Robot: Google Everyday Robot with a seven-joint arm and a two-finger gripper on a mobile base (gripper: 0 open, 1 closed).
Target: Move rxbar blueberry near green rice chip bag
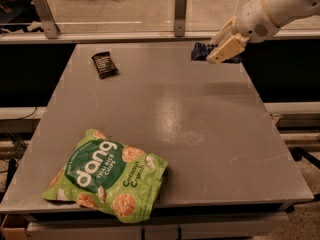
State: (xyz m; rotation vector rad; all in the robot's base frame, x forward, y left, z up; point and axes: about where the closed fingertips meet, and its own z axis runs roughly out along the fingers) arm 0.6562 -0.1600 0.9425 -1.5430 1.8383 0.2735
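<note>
Nearest me, the green rice chip bag [107, 176] is lying puffy at the table's [210, 134] front-left. At the far right, the gripper [216, 52] is pinching the rxbar blueberry [200, 51] around its middle. It looks light, flat and slick-wrapped.

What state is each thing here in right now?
dark navy-blue snack bar: gripped, at the grey table's far right corner.
cream end effector: shut on that bar.
large puffy green rice chip bag: lying flat, near left corner.
small black bar wrapper: lying flat, far left.
</note>
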